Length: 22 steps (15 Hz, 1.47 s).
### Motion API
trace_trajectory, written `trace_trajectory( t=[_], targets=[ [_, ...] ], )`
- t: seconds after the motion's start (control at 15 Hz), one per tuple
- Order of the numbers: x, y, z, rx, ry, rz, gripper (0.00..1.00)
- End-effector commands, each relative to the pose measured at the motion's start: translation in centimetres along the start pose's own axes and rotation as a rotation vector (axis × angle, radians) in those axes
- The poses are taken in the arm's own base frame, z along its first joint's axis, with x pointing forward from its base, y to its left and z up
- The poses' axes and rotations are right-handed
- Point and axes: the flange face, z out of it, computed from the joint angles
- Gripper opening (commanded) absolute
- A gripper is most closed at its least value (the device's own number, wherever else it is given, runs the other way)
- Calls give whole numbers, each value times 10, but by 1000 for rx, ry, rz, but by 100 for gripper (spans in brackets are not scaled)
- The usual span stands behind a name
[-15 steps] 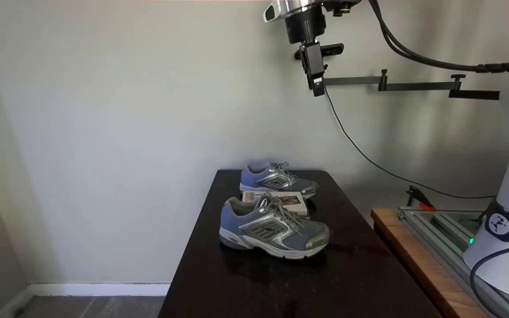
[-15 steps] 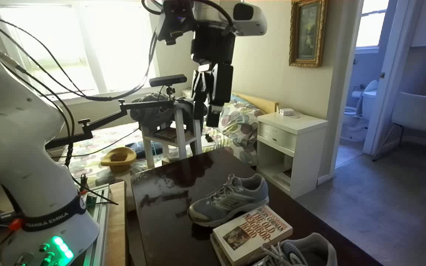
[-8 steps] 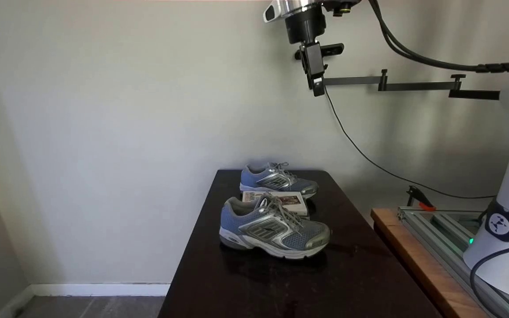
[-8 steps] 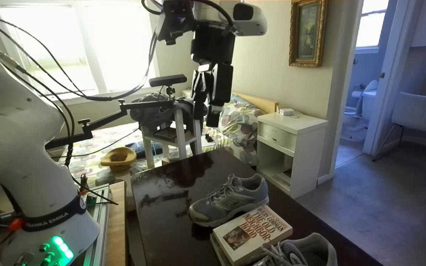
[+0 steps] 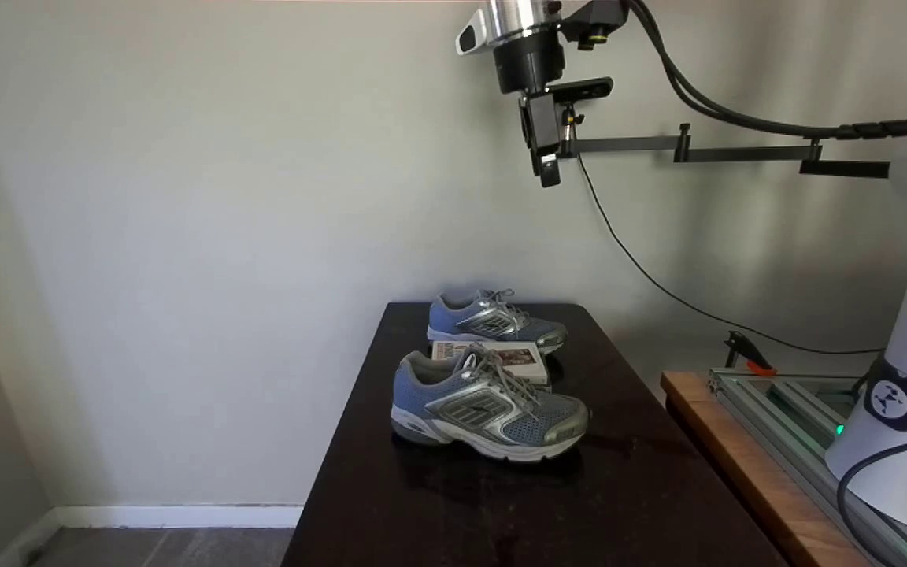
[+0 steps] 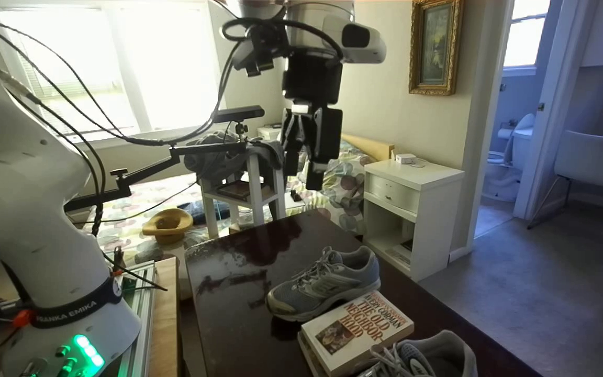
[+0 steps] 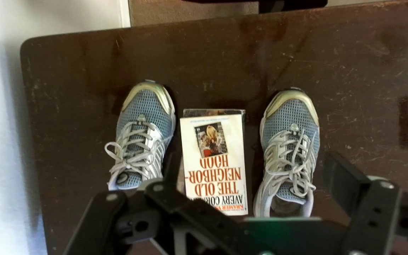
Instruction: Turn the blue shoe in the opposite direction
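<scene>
Two similar grey-blue running shoes lie on the dark table, toes toward the robot base. The one I take as the blue shoe (image 6: 327, 283), darker in the exterior views, is the front one (image 5: 493, 405) in an exterior view; it shows beyond the book and at right in the wrist view (image 7: 292, 141). The paler shoe is behind the book (image 5: 493, 319), cut off in an exterior view (image 6: 432, 358), and at left in the wrist view (image 7: 142, 134). My gripper (image 6: 304, 172) is open and empty, high above the table (image 5: 546, 175); its fingers stand wide apart in the wrist view (image 7: 253, 166).
A paperback book (image 7: 214, 163) on another flat item lies between the shoes. The dark table (image 5: 453, 520) ends close to the wall (image 5: 225, 236). A camera arm (image 6: 207, 148) stands behind the gripper. A white nightstand (image 6: 411, 183) is beyond the table.
My gripper has moved slightly down and away from the robot base: left and down in an exterior view, right and down in the opposite one. The shoes and book have not moved.
</scene>
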Motion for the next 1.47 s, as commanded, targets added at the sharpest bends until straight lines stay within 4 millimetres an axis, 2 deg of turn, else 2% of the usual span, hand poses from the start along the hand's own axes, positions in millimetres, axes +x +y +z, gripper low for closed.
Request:
trace_trajectory(
  t=[0.0,0.33,0.53,1.07,1.4],
  targets=[
    [32,2,16,52,101,-56,100],
    [74,-6,43,89,251,-128,100],
    [88,-17,65,117,267,-141,100],
    [110,-31,118,172,253,-85,100],
    [109,-30,117,154,223,-103,100]
  ],
)
